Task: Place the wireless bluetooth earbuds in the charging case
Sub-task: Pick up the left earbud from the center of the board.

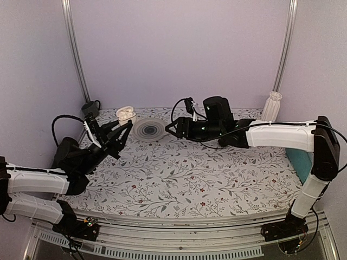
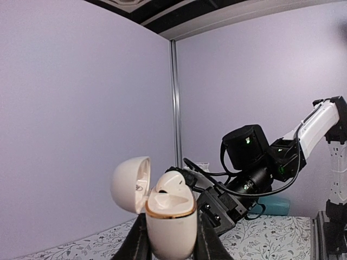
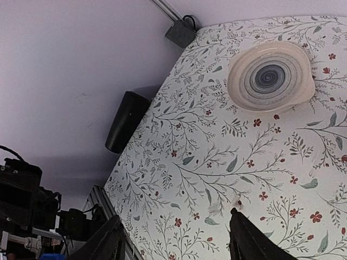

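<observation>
standing upright in the left wrist view, the charging case [image 2: 171, 222] runs 12 to 6, mouth up, lid swung open toward 10 o'clock, one white earbud [image 2: 172, 181] seated inside. the left gripper [image 2: 172, 239] pinches its lower body, raised at the table's 10 o'clock. the right gripper [image 3: 176, 244] hangs spread and empty, a swirl-patterned dish [image 3: 270, 76] at its 1 o'clock in the right wrist view.

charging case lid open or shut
Open. The left wrist view shows the lid swung back off the charging case, an earbud sitting inside.

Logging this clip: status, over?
Left end effector shut on open charging case. One earbud in it; second not seen. Right end effector open, empty.
</observation>
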`<state>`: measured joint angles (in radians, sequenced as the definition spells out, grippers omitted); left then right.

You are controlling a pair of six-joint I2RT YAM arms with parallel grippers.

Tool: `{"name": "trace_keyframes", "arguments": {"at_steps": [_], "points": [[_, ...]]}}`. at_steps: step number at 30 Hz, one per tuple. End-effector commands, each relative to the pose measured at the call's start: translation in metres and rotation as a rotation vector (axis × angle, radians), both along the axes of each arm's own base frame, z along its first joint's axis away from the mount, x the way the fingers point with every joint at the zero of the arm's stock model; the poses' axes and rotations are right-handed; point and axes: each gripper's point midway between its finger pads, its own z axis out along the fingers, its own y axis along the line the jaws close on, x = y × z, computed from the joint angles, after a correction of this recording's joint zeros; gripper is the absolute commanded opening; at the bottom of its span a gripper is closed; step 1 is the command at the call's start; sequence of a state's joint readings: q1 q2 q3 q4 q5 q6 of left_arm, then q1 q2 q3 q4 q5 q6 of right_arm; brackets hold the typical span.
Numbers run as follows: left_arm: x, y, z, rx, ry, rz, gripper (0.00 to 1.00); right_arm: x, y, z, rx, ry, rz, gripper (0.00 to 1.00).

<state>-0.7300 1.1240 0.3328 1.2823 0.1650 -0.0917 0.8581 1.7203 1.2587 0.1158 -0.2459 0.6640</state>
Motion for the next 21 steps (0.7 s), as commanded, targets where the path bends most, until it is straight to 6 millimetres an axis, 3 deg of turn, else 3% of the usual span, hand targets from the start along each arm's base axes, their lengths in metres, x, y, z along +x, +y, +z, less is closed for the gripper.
{"name": "trace_keyframes", "arguments": {"at_steps": [1, 10, 15, 21], "points": [[0.01, 0.018, -0.009, 0.02, 0.029, 0.117, 0.0, 0.011, 0.007, -0.043, -0.158, 0.066, -0.006, 0.64], [0.014, 0.038, -0.012, 0.028, 0.077, 0.213, 0.0, 0.016, 0.043, -0.13, -0.499, 0.112, 0.039, 0.54], [0.013, 0.044, -0.015, 0.025, 0.093, 0.228, 0.0, 0.002, 0.055, -0.162, -0.585, 0.089, 0.09, 0.5], [0.012, 0.046, -0.014, 0.015, 0.098, 0.23, 0.0, -0.006, 0.061, -0.183, -0.645, 0.083, 0.118, 0.46]]}}
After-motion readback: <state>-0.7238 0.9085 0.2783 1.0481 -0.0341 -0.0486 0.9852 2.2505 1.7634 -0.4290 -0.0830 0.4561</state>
